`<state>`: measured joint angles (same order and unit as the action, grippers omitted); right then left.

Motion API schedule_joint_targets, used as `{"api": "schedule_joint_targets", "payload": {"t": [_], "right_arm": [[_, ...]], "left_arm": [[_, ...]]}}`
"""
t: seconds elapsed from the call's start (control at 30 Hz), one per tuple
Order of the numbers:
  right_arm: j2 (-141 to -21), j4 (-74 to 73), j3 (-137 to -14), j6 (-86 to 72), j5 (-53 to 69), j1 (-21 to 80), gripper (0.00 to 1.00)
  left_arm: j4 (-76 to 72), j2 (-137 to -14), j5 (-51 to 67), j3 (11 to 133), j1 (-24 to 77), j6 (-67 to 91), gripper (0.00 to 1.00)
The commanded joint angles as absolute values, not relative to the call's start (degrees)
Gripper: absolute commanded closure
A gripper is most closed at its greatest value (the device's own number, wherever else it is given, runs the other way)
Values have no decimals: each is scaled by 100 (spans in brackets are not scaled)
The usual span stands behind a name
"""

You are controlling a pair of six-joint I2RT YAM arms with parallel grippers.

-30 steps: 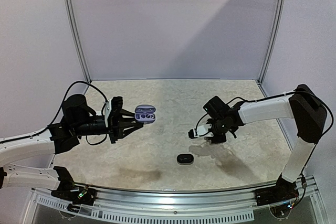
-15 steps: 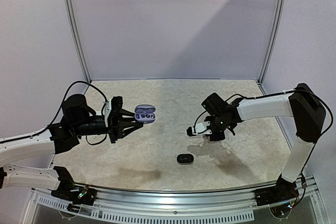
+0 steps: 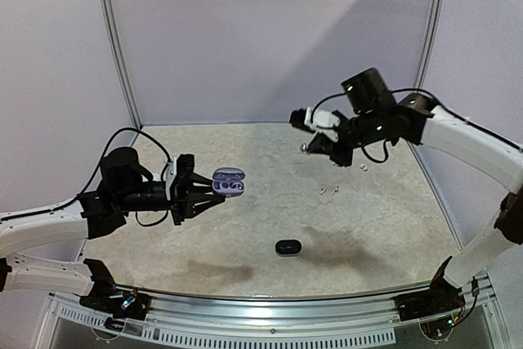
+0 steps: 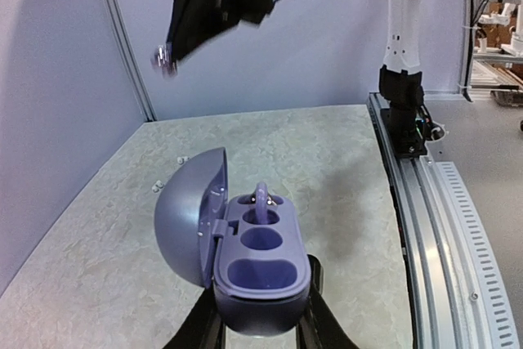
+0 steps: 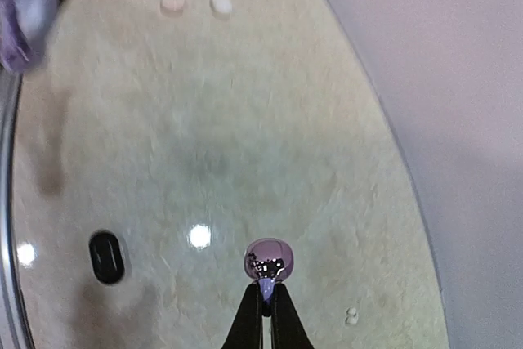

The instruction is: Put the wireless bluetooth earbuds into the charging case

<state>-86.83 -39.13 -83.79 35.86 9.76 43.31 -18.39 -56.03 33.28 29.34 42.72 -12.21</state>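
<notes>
Pinching 1 glossy lilac earbud (image 5: 268, 259) by its stem, my right gripper (image 5: 266, 298) has its 2 fingers closed narrow on it, hanging high over the far right of the table (image 3: 245, 230), with the rounded, mirror-shiny bud poking out past the tips. My left gripper (image 3: 206, 191) clamps the base of the lilac charging case (image 4: 260, 271) in the air above the table's left side, its lid (image 4: 188, 210) swung open to the back. In that case, 1 matching earbud (image 4: 261, 195) sits in the far socket, and the 2 nearer hollows are bare. Between the 2 arms, toward the near edge of the marbled top, lies a closed black oval case (image 3: 287, 247). A few tiny pale pieces (image 3: 364, 167) are scattered on the table below my right wrist, well apart from the open case
</notes>
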Motion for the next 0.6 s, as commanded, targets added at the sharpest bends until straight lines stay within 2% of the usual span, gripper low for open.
{"api": "schedule_joint_targets", "payload": {"t": [0.0,0.3,0.57], "right_arm": [[-8140,-3880,-8694,2686,1907,4861,100],[-9197,-4817,-10335,2562,1845,6238,100],[-9900,-5151,-10872,2639,1615,6584,100]], "left_arm": [[-1934,-5757,3469,3043,4351,-1382,100],[-1770,-5895,3480,3238,4512,-1592,100],[-1724,-5924,3439,3265,4592,-1725,100]]}}
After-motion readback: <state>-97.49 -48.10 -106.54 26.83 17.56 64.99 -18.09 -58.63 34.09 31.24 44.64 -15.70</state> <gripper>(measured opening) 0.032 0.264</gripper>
